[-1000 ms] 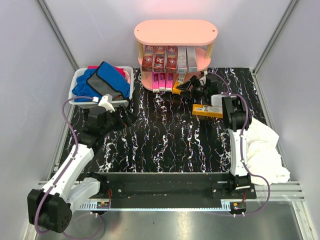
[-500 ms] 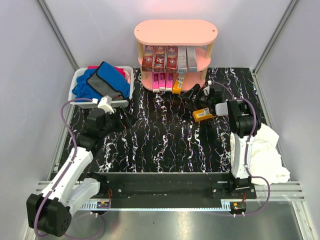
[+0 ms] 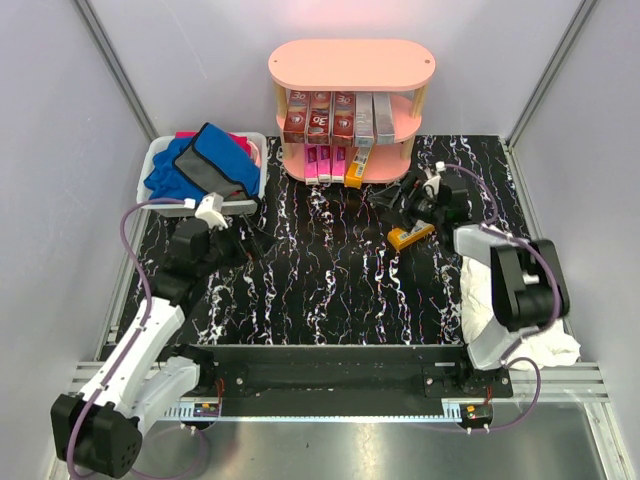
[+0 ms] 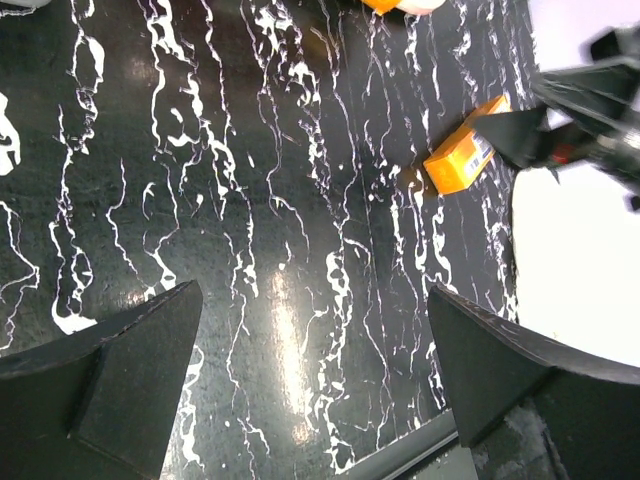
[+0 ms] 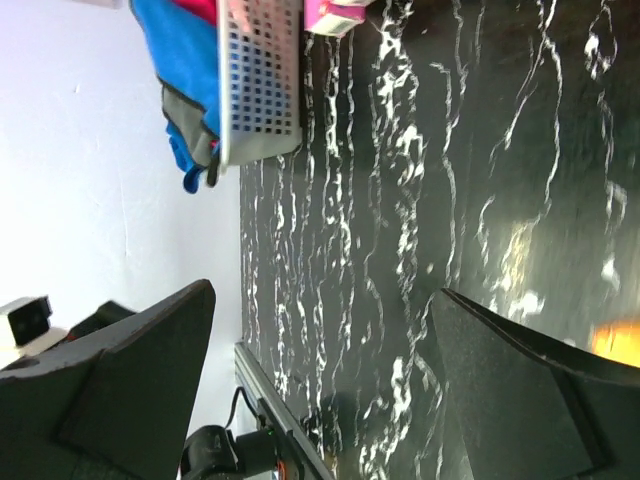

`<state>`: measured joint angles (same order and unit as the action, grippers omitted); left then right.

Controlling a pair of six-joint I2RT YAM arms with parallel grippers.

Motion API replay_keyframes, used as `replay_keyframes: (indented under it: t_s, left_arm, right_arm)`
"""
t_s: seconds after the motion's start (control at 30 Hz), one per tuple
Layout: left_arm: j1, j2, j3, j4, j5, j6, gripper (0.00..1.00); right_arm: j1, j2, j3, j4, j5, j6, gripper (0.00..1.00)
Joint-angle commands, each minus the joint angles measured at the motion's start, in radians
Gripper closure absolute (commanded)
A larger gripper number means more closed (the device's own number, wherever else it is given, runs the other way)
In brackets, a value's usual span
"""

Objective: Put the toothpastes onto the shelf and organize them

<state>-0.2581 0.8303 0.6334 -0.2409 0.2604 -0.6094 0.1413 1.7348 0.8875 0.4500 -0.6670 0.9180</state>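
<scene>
While the right arm folds at the elbow above a white cloth (image 3: 530, 300) and stretches toward the shelf (image 3: 350, 62), the right gripper (image 5: 325, 290) hangs just beside an orange box (image 3: 412, 236) lying flat on the table (image 3: 320, 280), fingers spread wide with nothing between them. The left arm reaches forward near a white bin (image 3: 158, 158) of blue cloths (image 3: 200, 160), and the left gripper (image 4: 313, 290) also gapes, holding nothing. Dark red, silver, pink and orange boxes (image 3: 335, 115) stand in rows on the shelf's two lower tiers, the bottom row half hidden. The right wrist view is blurred. The table is black marble with white veins, and the walls are pale grey.
</scene>
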Motion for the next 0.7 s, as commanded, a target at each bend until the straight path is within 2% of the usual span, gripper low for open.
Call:
replay_keyframes:
  t_s: [0.0, 0.27, 0.47, 0.67]
  left_arm:
    - [-0.045, 0.045, 0.090, 0.022, 0.011, 0.028, 0.01]
    - [-0.256, 0.306, 0.287, 0.005, -0.147, 0.100, 0.01]
    - [-0.391, 0.585, 0.495, 0.009, -0.185, 0.137, 0.01]
    - [-0.504, 0.858, 0.768, -0.009, -0.211, 0.198, 0.01]
  right_arm:
    - [0.001, -0.272, -0.074, -0.123, 0.092, -0.056, 0.00]
    - [0.001, -0.738, -0.139, -0.481, 0.306, -0.114, 0.01]
    - [0.000, -0.955, -0.073, -0.715, 0.455, -0.166, 0.02]
    - [0.000, -1.076, -0.035, -0.815, 0.560, -0.194, 0.02]
